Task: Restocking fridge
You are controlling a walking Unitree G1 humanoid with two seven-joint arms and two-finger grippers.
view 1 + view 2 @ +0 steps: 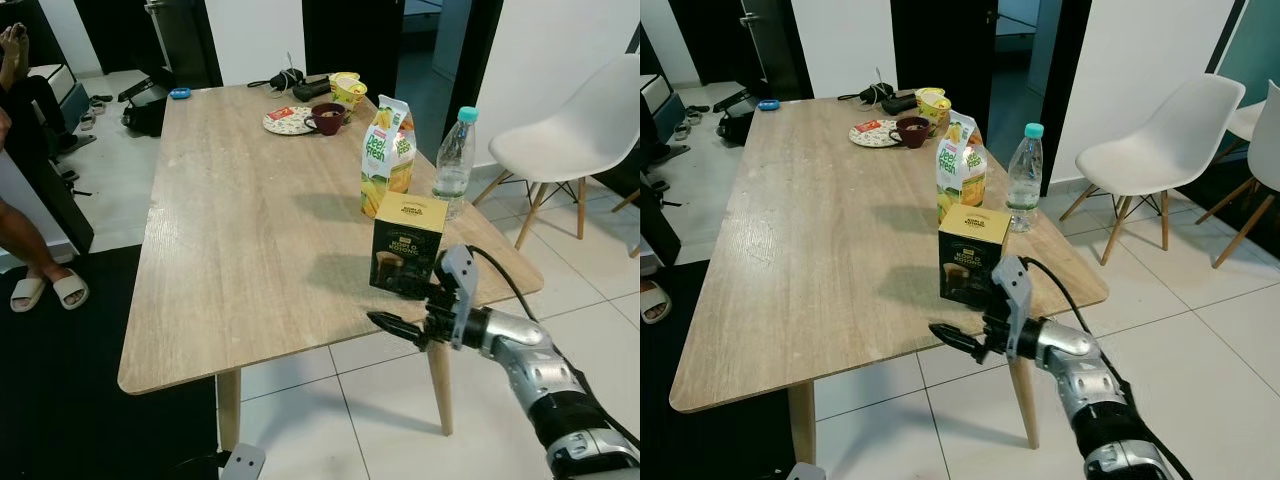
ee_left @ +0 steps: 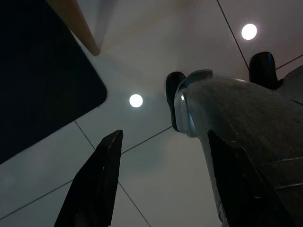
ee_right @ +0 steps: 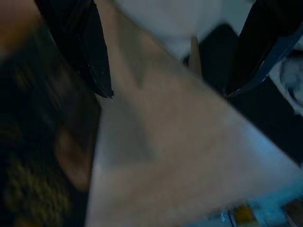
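Observation:
A black and gold coffee box (image 1: 408, 245) stands upright near the table's right front corner. Behind it stand a green and yellow juice carton (image 1: 388, 155) and a clear water bottle (image 1: 455, 165) with a teal cap. My right gripper (image 1: 396, 308) is open at the table's edge, just in front of the box, fingers pointing left. In the right wrist view the box (image 3: 42, 156) lies blurred beside one finger, with bare tabletop between the fingers. My left gripper (image 2: 161, 189) hangs open low over the tiled floor.
The wooden table (image 1: 250, 230) carries a plate (image 1: 288, 121), a dark mug (image 1: 326, 118) and a yellow cup (image 1: 349, 90) at its far end. A white chair (image 1: 570, 135) stands to the right. A person's slippered feet (image 1: 45, 290) rest at the left, by a black rug.

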